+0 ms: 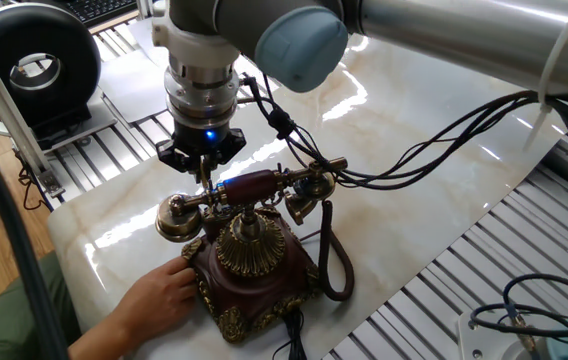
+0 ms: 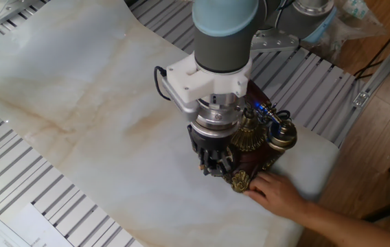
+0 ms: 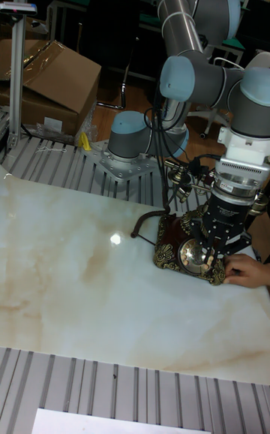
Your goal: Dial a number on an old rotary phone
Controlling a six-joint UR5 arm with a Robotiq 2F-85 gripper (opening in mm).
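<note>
The old rotary phone [image 1: 254,262] stands on the marble top, a maroon base with brass trim and a brass dome [image 1: 247,243]. Its handset [image 1: 249,188] lies across the cradle. My gripper [image 1: 206,183] points straight down at the phone's far side, behind the handset, its thin fingers together with nothing held. In the tall fixed view the gripper [image 3: 210,254] sits over the round dial [image 3: 192,254] on the phone's front face. The other fixed view shows the gripper [image 2: 214,167] hiding much of the phone [image 2: 260,140]. A person's hand [image 1: 159,295] steadies the base.
The phone's dark cord [image 1: 336,265] loops on the marble top [image 2: 78,103]. Black arm cables [image 1: 444,130] hang over the table behind the phone. A black round device [image 1: 34,60] stands beyond the slatted metal frame. A cardboard box [image 3: 49,81] sits on the floor.
</note>
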